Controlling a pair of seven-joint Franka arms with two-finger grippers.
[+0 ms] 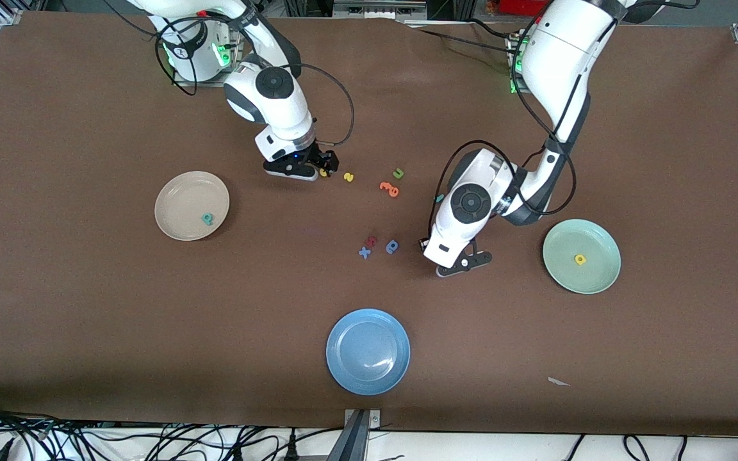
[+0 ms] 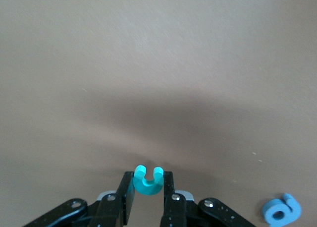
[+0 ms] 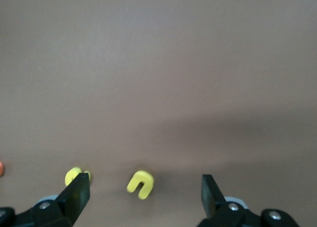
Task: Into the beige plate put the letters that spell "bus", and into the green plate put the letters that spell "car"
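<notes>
My left gripper (image 1: 425, 244) is shut on the teal "c" (image 2: 148, 182) low over the table, beside the darker blue looped letter (image 2: 281, 210); in the front view the hand hides the "c". My right gripper (image 3: 143, 188) stands open around the yellow "u" (image 3: 140, 183), and one finger partly covers the yellow "s" (image 3: 74, 176). In the front view this gripper (image 1: 325, 164) is over the "u" (image 1: 323, 172), with the "s" (image 1: 348, 177) beside it. The beige plate (image 1: 180, 192) holds the teal "b" (image 1: 207, 219). The green plate (image 1: 593, 240) holds the yellow "a" (image 1: 579, 259). A small teal letter (image 1: 439, 198) lies by the left arm's wrist.
A green "u" (image 1: 398, 173) and orange letters (image 1: 389, 189) lie mid-table. Nearer the front camera are a red letter (image 1: 371, 241), a blue "x" (image 1: 364, 252) and the blue looped letter (image 1: 392, 246). A blue plate (image 1: 368, 351) sits near the front edge.
</notes>
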